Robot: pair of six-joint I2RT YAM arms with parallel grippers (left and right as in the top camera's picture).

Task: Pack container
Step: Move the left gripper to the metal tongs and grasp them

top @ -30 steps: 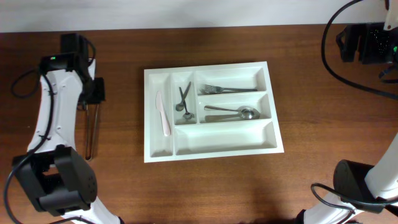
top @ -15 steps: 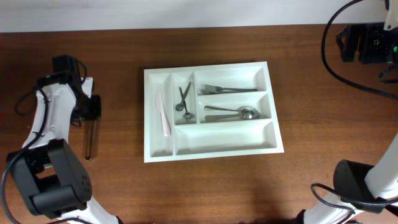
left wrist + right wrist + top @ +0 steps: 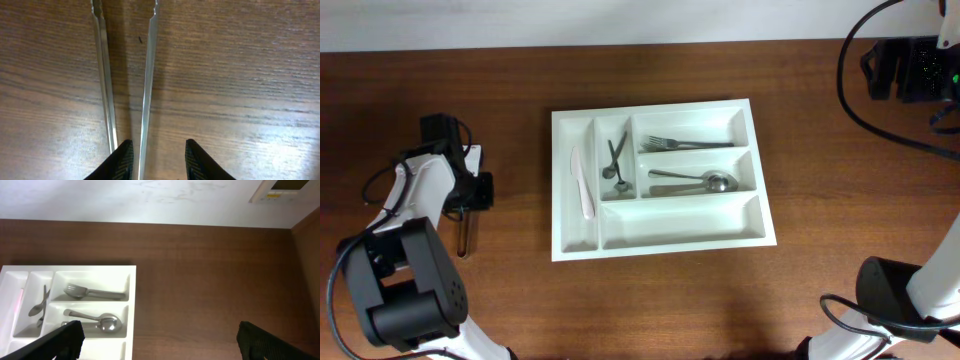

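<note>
likely light and stiff, the white rectangular plastic cutlery tray (image 3: 680,222) sits central on the worktop (image 3: 840,200), best taken by its rim; left fingers (image 3: 122,162) stand parted astride one arm of the steel tongs (image 3: 149,75), right fingers (image 3: 65,340) spread wide, empty.

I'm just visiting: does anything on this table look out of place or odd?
Yes: metal tongs lie on the bare wood left of the white tray, outside it, beneath the left gripper. The other cutlery sits inside compartments. One long compartment is empty.
</note>
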